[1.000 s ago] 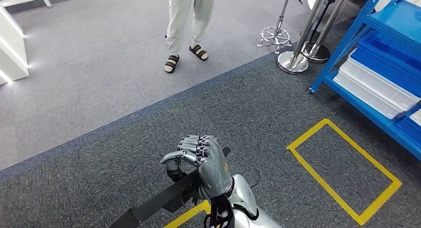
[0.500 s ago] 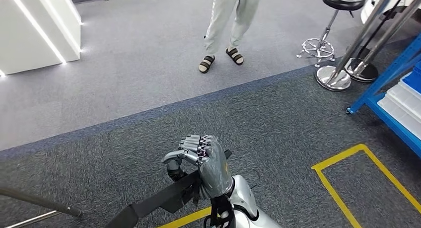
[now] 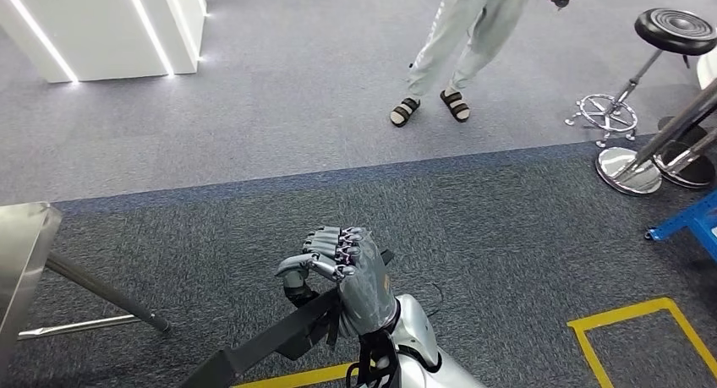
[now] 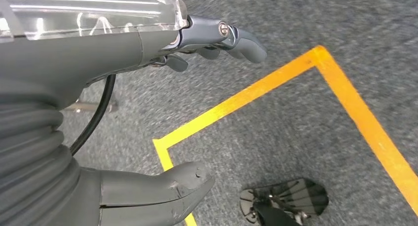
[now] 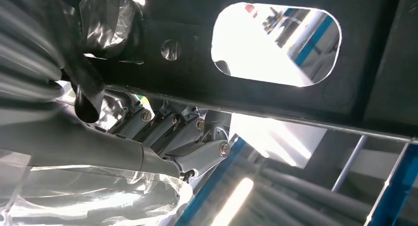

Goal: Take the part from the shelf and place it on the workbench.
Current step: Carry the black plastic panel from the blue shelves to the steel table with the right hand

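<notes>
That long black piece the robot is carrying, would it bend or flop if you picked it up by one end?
Probably not. The black part juts out straight from the right hand without sagging, so it looks stiff. Its cut-out hole and thin flat walls suggest it's fairly light. Gripped at one end, it might swing.

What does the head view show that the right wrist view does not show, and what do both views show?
Head view alone: a person in sandals standing on the light grey floor, a black stool, chrome stand bases, yellow floor tape and a steel table corner.

Right wrist view alone: a rounded cutout and a small hole in the black part.

Both: the right hand gripping the long black part.
</notes>
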`<state>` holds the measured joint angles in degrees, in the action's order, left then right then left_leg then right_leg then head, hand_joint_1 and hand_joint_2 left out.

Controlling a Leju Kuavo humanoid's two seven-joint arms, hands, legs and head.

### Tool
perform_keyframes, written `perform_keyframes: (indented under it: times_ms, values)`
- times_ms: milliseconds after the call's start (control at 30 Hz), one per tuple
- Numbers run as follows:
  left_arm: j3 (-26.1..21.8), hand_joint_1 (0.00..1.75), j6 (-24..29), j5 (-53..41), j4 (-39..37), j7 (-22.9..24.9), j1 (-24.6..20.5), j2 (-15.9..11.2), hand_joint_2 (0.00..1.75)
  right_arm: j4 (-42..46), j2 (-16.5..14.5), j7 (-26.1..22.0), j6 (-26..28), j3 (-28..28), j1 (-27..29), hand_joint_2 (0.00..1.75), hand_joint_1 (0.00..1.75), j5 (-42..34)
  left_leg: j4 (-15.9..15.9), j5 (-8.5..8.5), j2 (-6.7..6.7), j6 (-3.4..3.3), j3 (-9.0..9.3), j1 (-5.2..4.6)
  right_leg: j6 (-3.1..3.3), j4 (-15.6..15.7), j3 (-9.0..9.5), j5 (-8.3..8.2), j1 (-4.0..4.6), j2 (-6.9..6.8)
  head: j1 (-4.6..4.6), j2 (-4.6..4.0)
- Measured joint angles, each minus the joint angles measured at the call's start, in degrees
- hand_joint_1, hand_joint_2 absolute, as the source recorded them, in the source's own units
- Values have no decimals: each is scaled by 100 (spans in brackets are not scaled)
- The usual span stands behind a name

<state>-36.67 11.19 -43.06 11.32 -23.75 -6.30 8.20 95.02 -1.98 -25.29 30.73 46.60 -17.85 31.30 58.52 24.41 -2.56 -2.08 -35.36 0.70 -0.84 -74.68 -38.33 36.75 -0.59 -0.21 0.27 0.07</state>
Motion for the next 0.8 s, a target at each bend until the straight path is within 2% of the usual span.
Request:
perform_keyframes:
  times_ms: [33, 67, 133, 167, 200, 267, 300, 367, 400, 433, 467, 500, 533, 567, 633, 700, 767, 800]
  values:
    - [-1, 0, 0, 0, 0, 4, 8, 0, 175, 0, 3, 0, 0, 0, 4, 175, 175, 0, 1, 1, -87, -1, 11, -18, 35, 93, -3, -149, 14, 22, -1, 0]
    - [-2, 0, 0, 0, 0, 8, 14, 0, 175, 1, 4, 0, 0, 0, 6, 175, 175, 0, 2, 1, -175, -1, 26, -31, 79, 406, 102, -391, 30, 66, -1, 0]
    - [-3, 0, 0, 0, 0, 12, 15, 9, 175, 3, 4, 0, 0, 0, 6, 175, 175, 0, 4, 0, -328, 5, 39, -40, 171, 1181, 400, -816, 63, 311, -1, 0]
    - [-4, 0, 0, 0, 0, 12, 10, 15, 175, 3, 4, 1, 1, 0, 5, 175, 175, -1, 5, -6, -396, 21, 30, -34, 199, 1434, 496, -924, 75, 413, 1, 0]
    - [-5, 0, 0, -1, 0, 12, 10, 22, 175, 3, 4, 1, 1, 1, 5, 175, 175, -1, 3, -13, -456, 42, 13, -24, 215, 1546, 535, -951, 88, 476, 3, 0]
    - [-11, 0, 1, -2, 0, 12, 27, 26, 175, 4, 2, 1, 2, 2, 1, 175, 175, -1, -21, -34, -569, 112, -13, -8, 237, 1602, 561, -968, 89, 390, 6, 0]
    - [-16, 0, 2, -2, 0, 11, 42, 26, 175, 4, -2, 1, 2, 2, 0, 175, 175, 0, -4, -19, -522, 137, -23, -14, 256, 1654, 594, -988, 80, 324, 6, 0]
    - [-25, 0, 7, -1, 0, 8, 53, 26, 175, 4, -10, 1, 8, 2, 5, 175, 175, 0, 282, 167, -206, 181, -158, -37, 303, 1769, 669, -1030, 55, 164, 2, 0]
    - [-29, 0, 10, -1, 0, 3, 47, 26, 175, 2, -10, 1, 11, 2, 19, 175, 175, 0, 596, 338, -5, 200, -306, -33, 318, 1794, 692, -1033, 63, 72, 1, 0]
    - [-34, 0, 14, 1, 0, -3, 40, 26, 175, 1, -9, 1, 15, 2, 42, 175, 175, 1, 968, 517, 119, 230, -493, -19, 330, 1798, 699, -1026, 69, -21, -1, 0]
    - [-41, 0, 18, 1, 0, -9, 40, 26, 175, -2, -7, 1, 19, 2, 72, 175, 175, 4, 1296, 640, 176, 260, -657, 2, 330, 1793, 698, -1015, 73, -116, 0, 0]
    - [-50, 0, 21, 2, 0, -13, 50, 26, 175, -5, -5, 0, 23, 2, 106, 175, 175, 9, 1464, 665, 205, 289, -741, 26, 324, 1782, 698, -999, 71, -207, 0, 0]
    - [-61, 0, 25, 4, 0, -16, 66, 26, 175, -8, -5, -2, 27, 2, 135, 175, 175, 19, 1421, 587, 232, 316, -713, 47, 308, 1768, 698, -980, 64, -291, -1, 0]
    - [-70, 0, 28, 5, 0, -19, 82, 25, 175, -11, -5, -5, 32, 2, 157, 175, 175, 29, 1176, 430, 271, 339, -577, 66, 286, 1747, 701, -957, 53, -366, -1, 0]
    - [-82, 0, 31, 8, 0, -24, 92, 22, 175, -14, -5, -9, 47, 2, 187, 175, 175, 55, 454, 141, 460, 360, -182, 70, 215, 1671, 700, -885, 47, -500, -2, 0]
    - [-85, 0, 32, 10, 0, -32, 89, 21, 175, -19, -5, -13, 67, 4, 216, 175, 175, 74, 92, 70, 557, 279, 9, 43, 137, 1606, 703, -818, 66, -609, 5, 0]
    - [-90, 0, 33, 16, 0, -45, 106, 21, 175, -34, -11, -23, 85, 8, 251, 175, 175, 93, 81, 89, 451, 159, 5, 16, 73, 1601, 730, -789, 70, -700, 11, 0]
    - [-95, 0, 33, 19, 0, -53, 121, 20, 175, -43, -17, -31, 95, 9, 267, 175, 175, 102, 72, 86, 395, 119, 8, 15, 38, 1585, 745, -761, 55, -674, 10, 0]
